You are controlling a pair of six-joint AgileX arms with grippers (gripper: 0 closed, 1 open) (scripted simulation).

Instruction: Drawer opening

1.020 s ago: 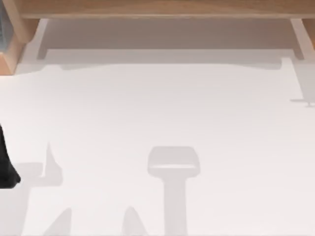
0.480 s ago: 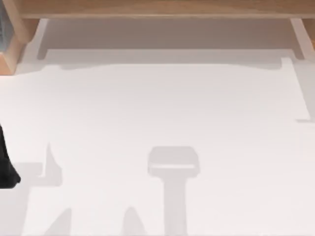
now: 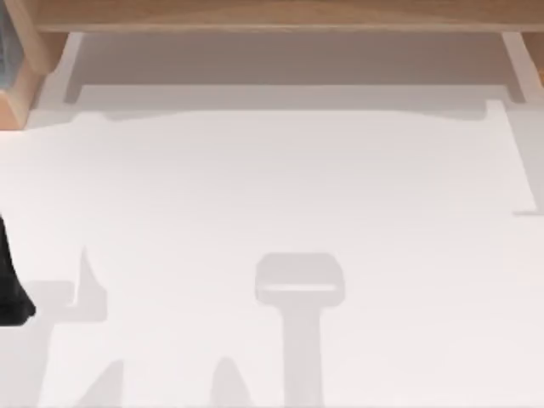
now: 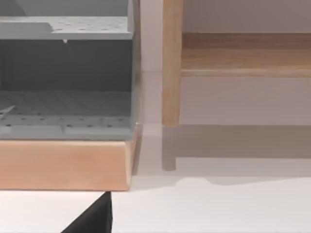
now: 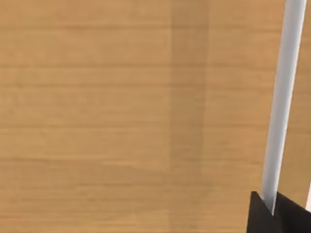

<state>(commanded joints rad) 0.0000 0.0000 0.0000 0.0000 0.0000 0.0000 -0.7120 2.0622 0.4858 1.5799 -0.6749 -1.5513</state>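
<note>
Closing on the drawer handle

Facing my right wrist camera is the wooden drawer front (image 5: 121, 116), its pale bar handle (image 5: 282, 97) between my right hand's (image 5: 273, 213) dark fingertips; grip state I cannot tell. Next, I judge: clamp, pull straight. Left arm (image 3: 10, 280) parked at the surface's (image 3: 272, 187) left edge.

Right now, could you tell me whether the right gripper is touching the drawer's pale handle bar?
Touching: the right wrist view shows the right gripper with dark fingertips on either side of the handle bar.

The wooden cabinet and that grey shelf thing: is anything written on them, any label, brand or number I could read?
None: no text stands in any view.
The wooden front in the right wrist view: bare grain, with a pale bar handle.
The grey perforated shelves in the left wrist view: holes, no lettering.
The white table: shadows, no marks.
</note>
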